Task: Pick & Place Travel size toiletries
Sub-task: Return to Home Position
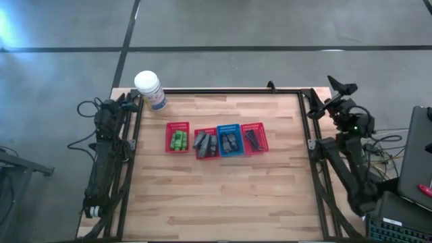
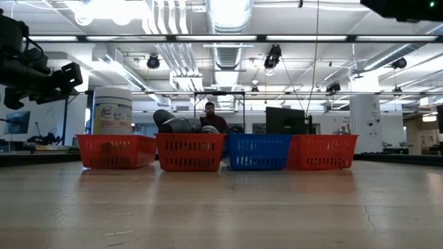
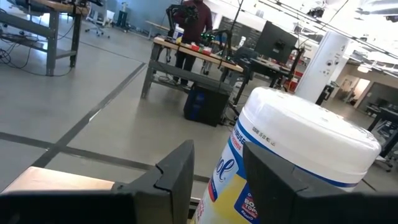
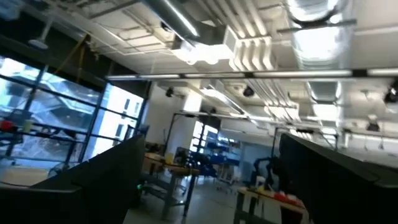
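Up where the surface reaches its far-left corner, your left gripper hangs over the edge. Its fingers are apart with nothing between them. It faces the jar, which stands upright just beyond it on that same corner, close to the fingertips but not held. Your right gripper is raised by the far-right corner and tipped up towards the ceiling. Its fingers are spread wide and hold nothing either.

Move out from the two corners and you find every toiletry binned, well apart from both grippers. Four baskets stand in a row across the middle, nearer the far edge than the near one. The green bottles lie in the left red basket, which stands just beside the rest. Next along, the grey tubes fill the second red basket, and from table height you see them heaped above its rim. The dark tubes lie in the blue basket, pressed between its red neighbours. The razors lie in the right red basket.

Beyond the far edge, a person shows in the room behind the row.
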Available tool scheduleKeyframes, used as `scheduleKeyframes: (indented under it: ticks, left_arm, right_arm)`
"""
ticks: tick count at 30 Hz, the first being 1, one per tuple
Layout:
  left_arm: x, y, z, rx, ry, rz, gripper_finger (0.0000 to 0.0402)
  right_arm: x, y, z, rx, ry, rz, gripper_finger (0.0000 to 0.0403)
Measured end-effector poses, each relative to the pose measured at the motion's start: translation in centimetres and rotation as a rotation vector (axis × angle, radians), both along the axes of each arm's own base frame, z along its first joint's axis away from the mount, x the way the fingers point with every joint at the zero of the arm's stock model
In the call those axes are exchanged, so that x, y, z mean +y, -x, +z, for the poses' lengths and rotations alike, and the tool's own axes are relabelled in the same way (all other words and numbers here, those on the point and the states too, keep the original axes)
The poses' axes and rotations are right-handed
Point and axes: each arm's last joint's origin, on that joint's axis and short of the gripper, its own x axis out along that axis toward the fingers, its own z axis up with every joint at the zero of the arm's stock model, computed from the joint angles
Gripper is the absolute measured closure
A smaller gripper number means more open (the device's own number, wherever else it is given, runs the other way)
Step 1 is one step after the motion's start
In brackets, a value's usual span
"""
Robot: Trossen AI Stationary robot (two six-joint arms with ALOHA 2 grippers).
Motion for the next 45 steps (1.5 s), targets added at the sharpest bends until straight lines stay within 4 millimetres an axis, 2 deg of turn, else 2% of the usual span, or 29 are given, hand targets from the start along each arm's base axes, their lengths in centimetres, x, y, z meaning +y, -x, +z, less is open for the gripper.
scheduleKeyframes:
  ticks: [7,15,17,28,41,45]
  left_arm:
    - [0.0,0.0,0.0,0.0,0.0,0.0,0.0259]
    - [0.0,0.0,-0.1,0.001,0.009,0.0,0.0259]
    - [0.0,0.0,-0.1,0.001,0.009,0.0,0.0259]
    - [0.0,0.0,-0.1,0.001,0.01,0.0,0.0259]
    - [0.0,0.0,-0.1,0.001,0.01,0.0,0.0259]
    - [0.0,0.0,-0.1,0.001,0.01,0.0,0.0259]
  right_arm:
    - [-0.8,0.5,-4.3,-0.059,-0.105,-0.048,0.0037]
    - [-2.7,0.3,-9.4,-0.01,-0.21,-0.082,0.0037]
    - [-3.0,0.2,-10.0,0.004,-0.279,-0.086,0.0037]
    - [-3.3,0.2,-11.3,0.107,-0.363,-0.13,0.0037]
    - [-3.6,0.1,-11.6,-0.038,-0.52,-0.058,0.0037]
    - [-3.6,0.1,-11.6,-0.037,-0.52,-0.06,0.0037]
